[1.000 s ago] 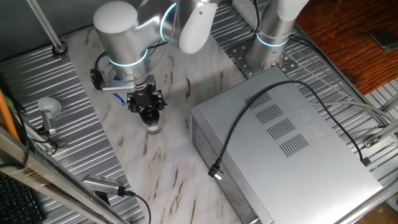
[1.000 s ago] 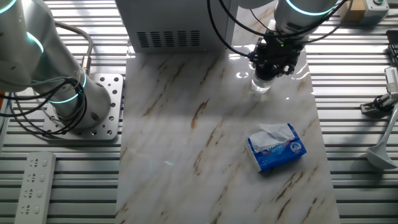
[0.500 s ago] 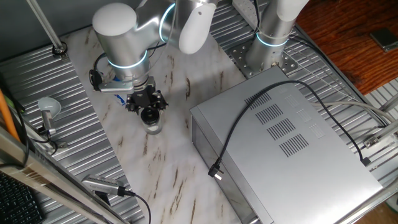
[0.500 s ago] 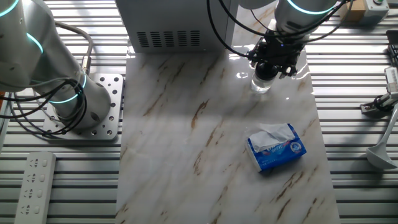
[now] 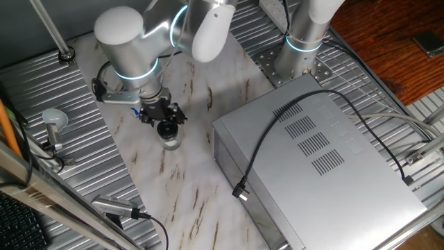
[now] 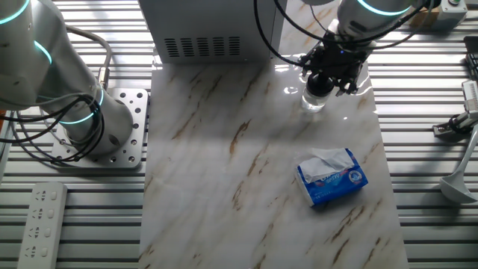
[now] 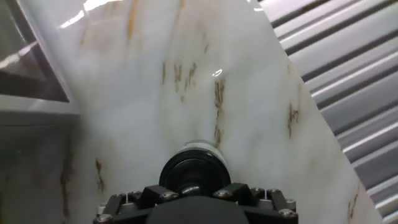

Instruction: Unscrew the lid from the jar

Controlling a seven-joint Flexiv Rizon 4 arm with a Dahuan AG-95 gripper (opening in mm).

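No legible text is seen in any view. Print on the blue-and-white packet (image 6: 332,176) is too small to be read.

On the marbled desk (image 6: 224,172) the clear jar (image 6: 314,100) stood upright near the far right corner. The gripper (image 6: 328,71) sat directly over it, its black fingers (image 6: 311,66) open around the black lid (image 6: 320,84). A blue-and-white packet (image 6: 332,176) lay well apart, nearer the camera. The grey metal box (image 6: 202,30) stood at the far edge, and a second arm's base (image 6: 89,123) stood at the left.
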